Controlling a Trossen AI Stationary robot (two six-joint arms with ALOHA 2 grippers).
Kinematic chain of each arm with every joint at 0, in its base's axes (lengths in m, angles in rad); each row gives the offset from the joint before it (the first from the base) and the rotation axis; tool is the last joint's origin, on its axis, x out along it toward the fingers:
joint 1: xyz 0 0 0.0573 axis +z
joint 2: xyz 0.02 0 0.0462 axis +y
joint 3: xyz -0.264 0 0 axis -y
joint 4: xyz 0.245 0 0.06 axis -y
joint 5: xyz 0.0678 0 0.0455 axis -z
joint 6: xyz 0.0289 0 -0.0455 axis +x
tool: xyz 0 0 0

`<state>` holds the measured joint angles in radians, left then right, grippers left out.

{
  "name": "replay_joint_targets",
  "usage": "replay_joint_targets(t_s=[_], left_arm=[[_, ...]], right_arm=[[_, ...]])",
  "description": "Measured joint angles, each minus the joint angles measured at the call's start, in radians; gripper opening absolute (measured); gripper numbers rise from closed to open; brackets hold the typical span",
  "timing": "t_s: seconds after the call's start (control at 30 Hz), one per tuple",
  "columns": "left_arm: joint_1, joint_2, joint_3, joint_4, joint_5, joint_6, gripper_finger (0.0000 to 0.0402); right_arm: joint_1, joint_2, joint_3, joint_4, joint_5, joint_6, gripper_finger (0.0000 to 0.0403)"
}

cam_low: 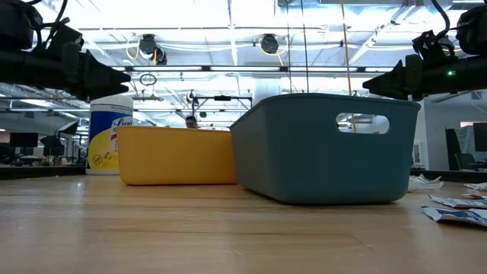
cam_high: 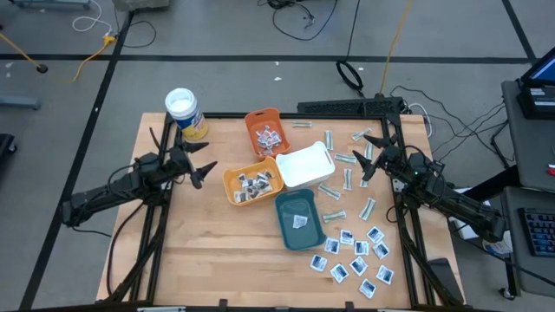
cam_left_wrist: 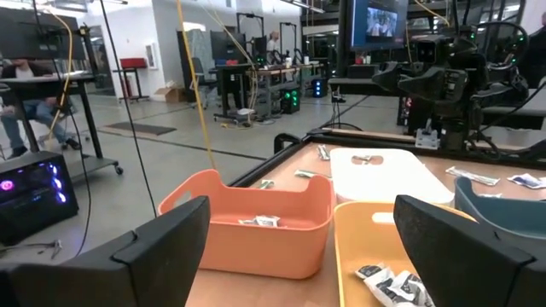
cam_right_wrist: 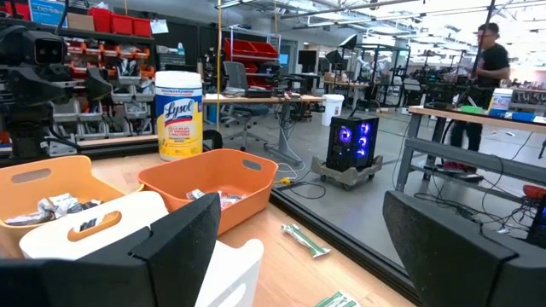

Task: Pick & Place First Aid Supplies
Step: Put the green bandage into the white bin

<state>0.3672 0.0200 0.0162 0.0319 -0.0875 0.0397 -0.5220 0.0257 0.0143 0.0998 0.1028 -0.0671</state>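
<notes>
Several square white sachets with blue print (cam_high: 357, 256) lie loose on the table's near right. Narrow grey-green strips (cam_high: 345, 159) are scattered at the far right, around my right gripper. More packets lie inside the orange tray (cam_high: 266, 132), the yellow-orange tray (cam_high: 252, 183) and the teal tray (cam_high: 300, 220). My left gripper (cam_high: 205, 169) hangs open and level above the table's left side, pointing at the trays (cam_left_wrist: 299, 256). My right gripper (cam_high: 368, 160) hangs open and level at the right, pointing toward the white tray (cam_high: 305, 166). Neither has anything between its fingers (cam_right_wrist: 307, 247).
The four trays stand clustered in the table's middle. A white-lidded canister with a yellow label (cam_high: 186, 114) stands at the far left corner. Bare wood lies at the near left (cam_high: 199, 251). A black frame rims the table (cam_high: 347, 108). People are in the room beyond (cam_right_wrist: 488, 51).
</notes>
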Motion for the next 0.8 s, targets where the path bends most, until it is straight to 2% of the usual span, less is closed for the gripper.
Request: replay_joint_targets(t_s=[0.8], left_arm=[[0.000, 0.000, -0.001, 0.002, 0.000, -0.001, 0.0366]], right_arm=[[0.000, 0.001, 0.001, 0.008, -0.008, 0.011, 0.0322]])
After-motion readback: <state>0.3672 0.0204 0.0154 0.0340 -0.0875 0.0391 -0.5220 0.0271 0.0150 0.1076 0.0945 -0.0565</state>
